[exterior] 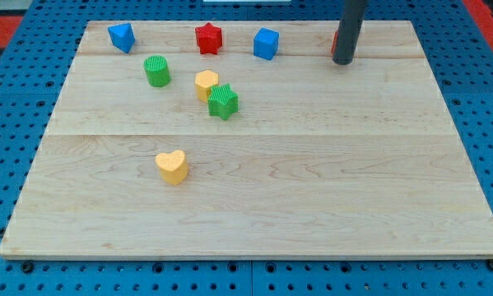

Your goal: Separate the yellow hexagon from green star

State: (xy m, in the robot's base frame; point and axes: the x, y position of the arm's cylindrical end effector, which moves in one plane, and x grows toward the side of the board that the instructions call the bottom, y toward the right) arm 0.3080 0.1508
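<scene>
Arm: one dark rod, entering from the view's top edge right of centre; upper part cut off by the frame. Pose: near upright, leaning slightly to the right toward its upper end. My tip (342,62): rounded lower end, at the far side of the scene, right of centre. No other part of the arm shows.

Pale wooden bench (312,189), boards running across the view. Along the view's top: blue block (122,36), red star (208,39), blue cube (266,43). Below these: green cylinder (157,71), yellow hexagon (206,84) touching green star (223,101). Yellow heart (172,166) lies well apart, toward the view's bottom left.
</scene>
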